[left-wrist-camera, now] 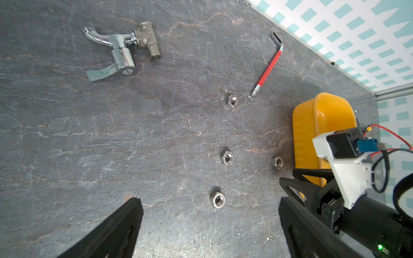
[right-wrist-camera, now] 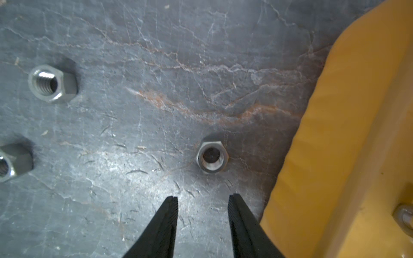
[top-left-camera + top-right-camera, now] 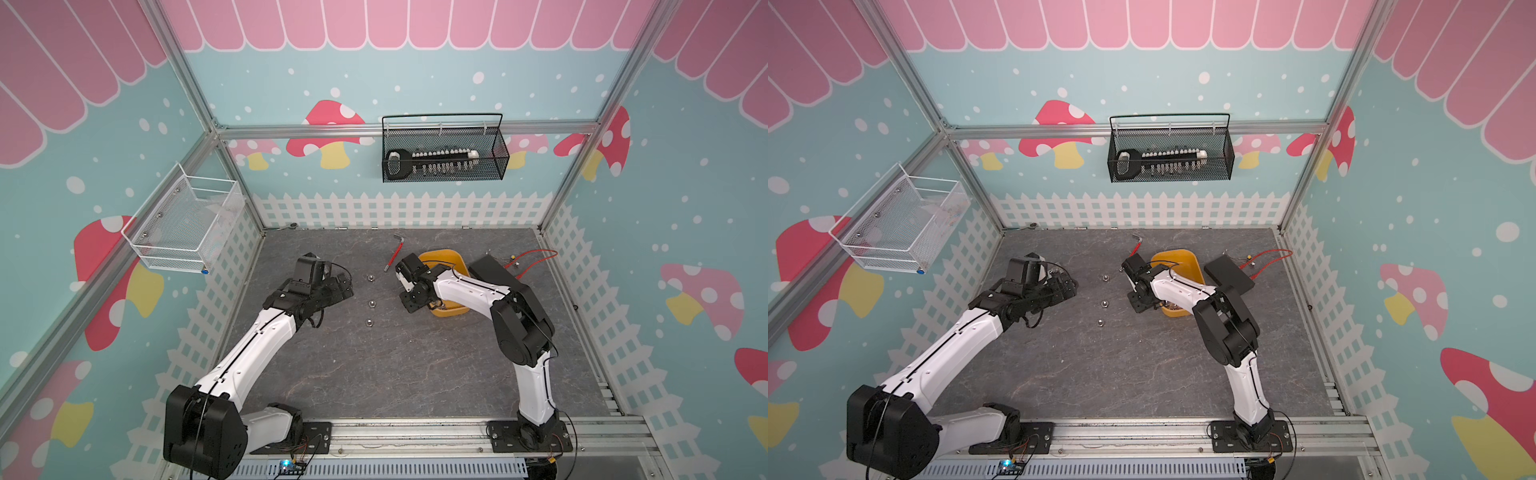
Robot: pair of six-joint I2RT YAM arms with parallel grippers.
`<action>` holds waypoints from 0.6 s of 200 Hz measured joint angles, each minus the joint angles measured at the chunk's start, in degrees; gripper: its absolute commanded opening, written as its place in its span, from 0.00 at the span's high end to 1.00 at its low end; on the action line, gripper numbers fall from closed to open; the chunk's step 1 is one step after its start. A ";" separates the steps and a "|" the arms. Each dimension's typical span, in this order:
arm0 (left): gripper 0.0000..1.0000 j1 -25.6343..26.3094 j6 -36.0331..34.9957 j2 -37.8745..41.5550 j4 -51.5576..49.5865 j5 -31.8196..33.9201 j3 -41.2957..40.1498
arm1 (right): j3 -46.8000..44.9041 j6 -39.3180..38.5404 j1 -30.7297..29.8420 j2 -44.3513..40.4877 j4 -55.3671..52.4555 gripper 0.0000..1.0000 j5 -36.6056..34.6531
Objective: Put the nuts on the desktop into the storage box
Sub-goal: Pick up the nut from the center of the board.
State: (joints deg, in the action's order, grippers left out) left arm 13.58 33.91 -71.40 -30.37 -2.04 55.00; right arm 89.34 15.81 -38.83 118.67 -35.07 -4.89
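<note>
Yellow-orange storage box [image 3: 451, 254], grey-veined desktop [image 3: 395, 365]

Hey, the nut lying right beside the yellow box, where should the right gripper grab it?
Probably from straight above with the right gripper, pinching two opposite flats of the nut. It lies flat, hole up, with a gap to the storage box wall.

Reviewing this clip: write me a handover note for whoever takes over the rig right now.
Grippers: left gripper open, empty, over the desktop; right gripper open, empty, tips just short of a nut beside the storage box.
Done: at least one apparent nut lies in the box.
To do: four nuts on the desktop: a row of three, plus the one by the box.
</note>
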 measured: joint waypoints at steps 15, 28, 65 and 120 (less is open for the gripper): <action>0.01 -0.15 0.24 0.00 0.02 0.24 0.00 | 0.94 0.28 -0.02 0.90 0.04 0.57 -0.04; 0.01 -0.26 0.37 0.00 0.02 0.39 0.00 | 1.51 0.46 -0.09 1.81 0.11 0.57 -0.15; 0.01 -0.46 0.37 0.00 0.02 0.57 0.00 | 2.71 0.83 -0.39 4.46 0.37 0.56 -1.27; 0.01 -0.81 0.37 0.00 0.02 0.59 0.00 | 5.42 1.22 -0.39 6.97 0.61 0.56 -2.14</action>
State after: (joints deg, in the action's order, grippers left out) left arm 12.78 34.28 -71.40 -30.35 -1.45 55.00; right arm 94.76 17.04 -39.22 125.64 -34.46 -7.03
